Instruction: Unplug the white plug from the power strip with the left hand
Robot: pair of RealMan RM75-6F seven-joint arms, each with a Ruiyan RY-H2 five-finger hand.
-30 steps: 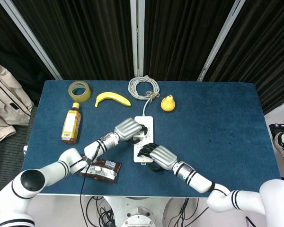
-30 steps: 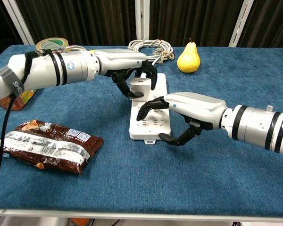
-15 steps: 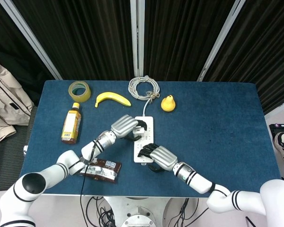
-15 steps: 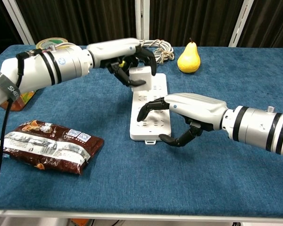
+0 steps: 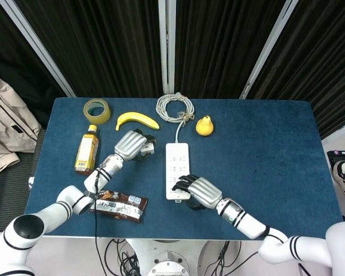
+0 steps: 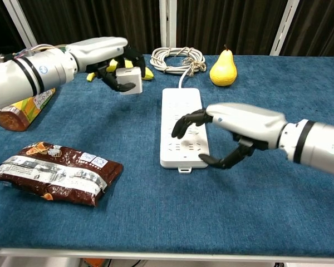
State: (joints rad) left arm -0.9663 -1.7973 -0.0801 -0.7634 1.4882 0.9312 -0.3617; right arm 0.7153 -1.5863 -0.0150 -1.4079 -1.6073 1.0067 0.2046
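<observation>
My left hand (image 5: 130, 144) (image 6: 108, 61) holds the white plug (image 6: 130, 80) (image 5: 148, 148) in the air, left of the power strip and clear of it. The white power strip (image 5: 177, 169) (image 6: 183, 123) lies lengthwise in the middle of the blue table, its sockets bare. My right hand (image 5: 198, 190) (image 6: 234, 127) hovers over the strip's near end, fingers lifted off its top and thumb along its right side.
A coiled white cable (image 5: 174, 107) runs to the strip's far end. A pear (image 5: 204, 125), banana (image 5: 136, 119), tape roll (image 5: 96, 110) and bottle (image 5: 87, 150) lie at the back and left. A brown snack packet (image 5: 120, 206) sits near the front left edge.
My left hand has pulled the plug out of the strip and carried it up and to the left. The right hand has lifted off the strip's near end.
</observation>
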